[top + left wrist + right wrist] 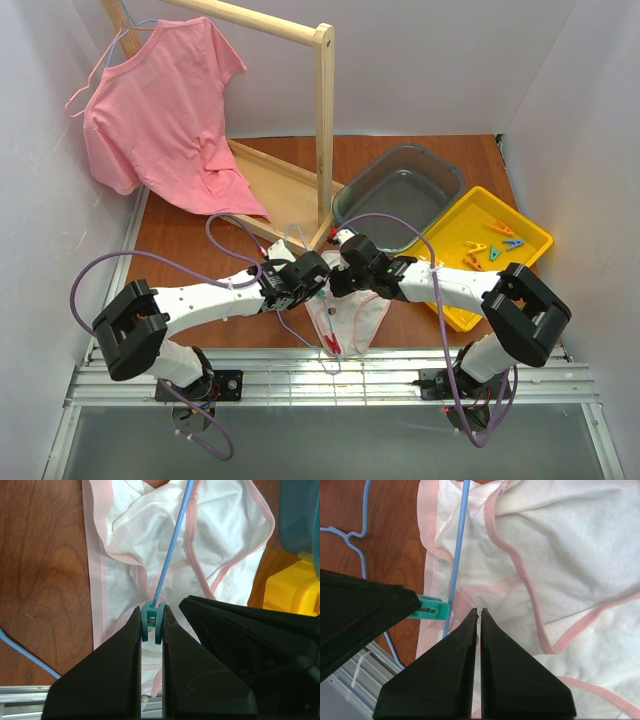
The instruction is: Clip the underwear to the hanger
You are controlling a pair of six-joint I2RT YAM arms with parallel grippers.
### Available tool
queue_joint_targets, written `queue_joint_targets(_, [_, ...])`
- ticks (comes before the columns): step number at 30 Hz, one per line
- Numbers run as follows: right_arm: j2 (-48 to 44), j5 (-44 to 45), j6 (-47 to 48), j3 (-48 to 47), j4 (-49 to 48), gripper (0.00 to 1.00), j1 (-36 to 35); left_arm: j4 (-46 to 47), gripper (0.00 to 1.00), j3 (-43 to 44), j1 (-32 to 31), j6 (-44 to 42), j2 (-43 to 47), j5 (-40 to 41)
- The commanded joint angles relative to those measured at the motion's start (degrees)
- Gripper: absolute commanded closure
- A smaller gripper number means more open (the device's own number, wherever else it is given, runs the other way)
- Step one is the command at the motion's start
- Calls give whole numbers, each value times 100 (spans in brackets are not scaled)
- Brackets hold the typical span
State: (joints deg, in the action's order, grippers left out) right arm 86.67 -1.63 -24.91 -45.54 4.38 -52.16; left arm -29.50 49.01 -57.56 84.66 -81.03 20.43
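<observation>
Underwear (352, 318) lies flat on the tabletop (180, 240) at its near edge in the top view, right under the two wrists, which meet nose to nose above it; neither arm is clearly the nearer; the hanger's wire is thin but can be made out here; a pink T-shirt (160, 110) on the wooden rail (324, 120), a grey tub (402, 150) and a yellow tray (470, 215) of spare pegs stand well apart behind

From the left wrist, the left jaws are clenched on a teal peg (151, 622); the peg's far end touches the blue hanger (174, 540), whose wire runs straight away from the jaws, leaning a little right, across the white fabric (220, 540); whether the peg's mouth is round wire and cloth cannot be told

From the right wrist, the right jaws are pressed together on nothing, tips over the pink-trimmed edge just beside the wire (457, 555); the peg (432, 611) sits on the wire's other side, its long axis crosswise to the wire; by my judgement the left arm must bite peg over wire and trim together
</observation>
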Motion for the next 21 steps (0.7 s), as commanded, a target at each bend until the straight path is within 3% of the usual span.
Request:
queue_joint_targets(1, [-221,136,82,-87,80,99,-22,-372,100,284,-27,147,-96,260])
queue_joint_targets(21, [-608,50,240,89,36,99,74,-882,100,934,-317,279,-738,761])
